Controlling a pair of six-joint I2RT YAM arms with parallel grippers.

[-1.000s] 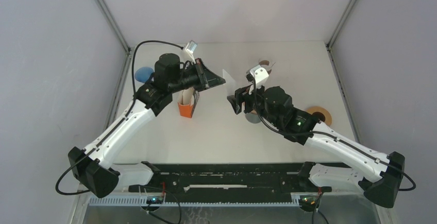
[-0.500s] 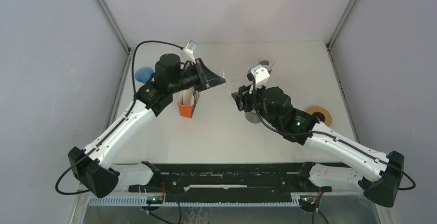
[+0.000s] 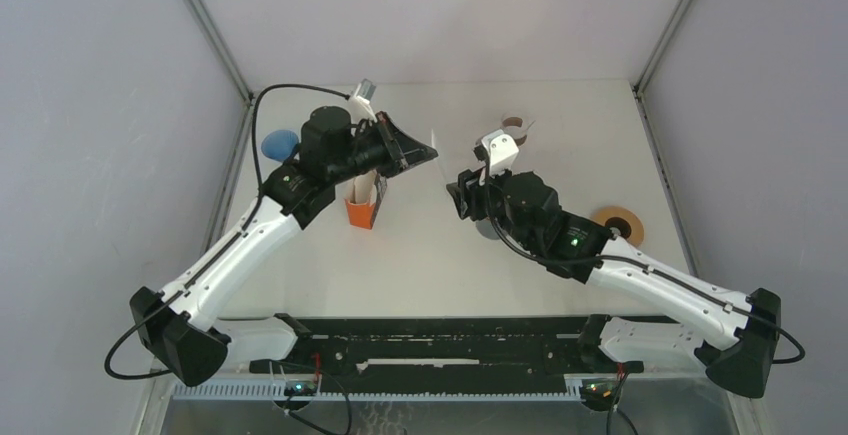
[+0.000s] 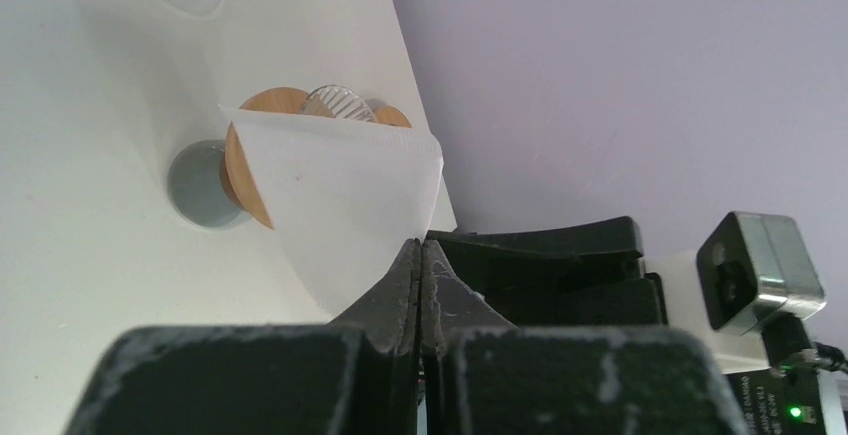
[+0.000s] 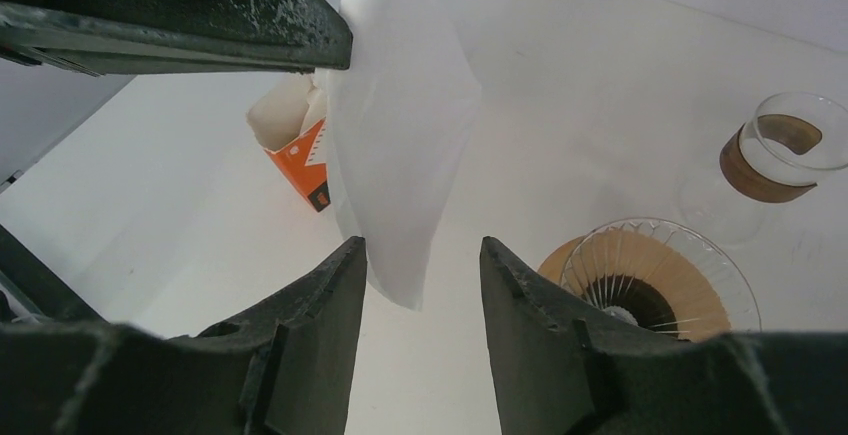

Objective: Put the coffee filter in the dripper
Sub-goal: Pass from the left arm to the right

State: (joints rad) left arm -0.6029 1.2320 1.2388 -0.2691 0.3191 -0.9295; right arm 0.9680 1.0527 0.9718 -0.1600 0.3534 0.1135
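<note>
The left gripper (image 4: pixel 420 255) is clenched on the filter (image 4: pixel 330 195), holding it aloft in the middle. The right gripper (image 5: pixel 422 265) is released, its jaws either side of the filter's lower edge. The dripper (image 5: pixel 650 285) sits empty to the right, so the placing is not yet done.

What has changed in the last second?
The right gripper stayed beside the filter and its jaws narrowed; they stand open on either side of the filter's lower tip. The left gripper stayed shut on the filter. The box and dripper did not move.
</note>
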